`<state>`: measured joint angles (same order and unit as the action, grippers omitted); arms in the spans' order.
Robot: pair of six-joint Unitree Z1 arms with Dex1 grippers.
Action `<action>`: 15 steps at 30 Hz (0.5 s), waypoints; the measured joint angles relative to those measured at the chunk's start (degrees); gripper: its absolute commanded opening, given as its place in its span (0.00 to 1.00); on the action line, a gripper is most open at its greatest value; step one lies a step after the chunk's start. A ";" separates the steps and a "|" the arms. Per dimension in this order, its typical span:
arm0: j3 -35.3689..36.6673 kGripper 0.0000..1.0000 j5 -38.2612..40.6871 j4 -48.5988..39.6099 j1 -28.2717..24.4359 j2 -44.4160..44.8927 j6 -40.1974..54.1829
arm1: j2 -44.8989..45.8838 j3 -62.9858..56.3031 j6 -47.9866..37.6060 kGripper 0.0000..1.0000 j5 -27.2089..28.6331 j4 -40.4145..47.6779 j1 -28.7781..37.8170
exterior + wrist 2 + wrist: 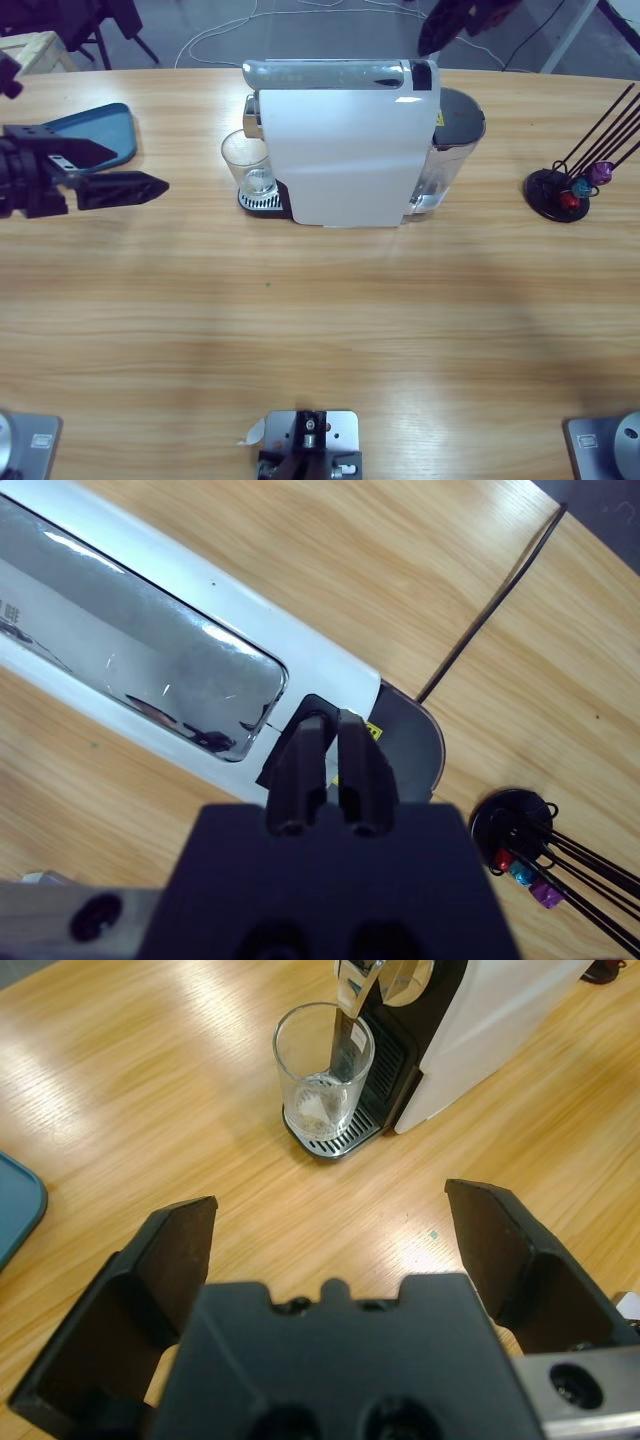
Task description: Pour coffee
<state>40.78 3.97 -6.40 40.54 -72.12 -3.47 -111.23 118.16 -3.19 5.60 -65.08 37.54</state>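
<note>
Glass (246, 165) on drip tray (262, 201) left of coffee machine (345, 150); capsule rack (560, 192) far right.

Matte black left end effector (330, 1250), blocky wedge-shaped fingers (165, 1270), silver wrist plate

Bare table (300, 320) between left end effector (150, 186) and glass (247, 163); coffee machine (345, 150) right behind it.

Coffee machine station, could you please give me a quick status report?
Left gripper open, short of glass. Right gripper shut over coffee machine top. Nothing between.
</note>
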 measured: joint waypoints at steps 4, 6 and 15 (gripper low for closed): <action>0.00 1.00 0.00 0.11 0.00 -0.02 0.00 | 0.00 0.00 0.00 0.00 -0.04 -0.01 0.00; 0.00 1.00 0.00 0.15 0.00 -0.03 0.00 | 0.00 0.00 0.00 0.00 -0.04 -0.01 0.00; 0.00 1.00 0.00 0.28 0.00 -0.04 0.00 | -0.49 -0.42 0.00 0.00 -0.05 -0.03 0.00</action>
<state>40.78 3.97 -6.12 40.54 -72.17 -3.47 -111.72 117.75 -3.19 5.55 -65.11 37.54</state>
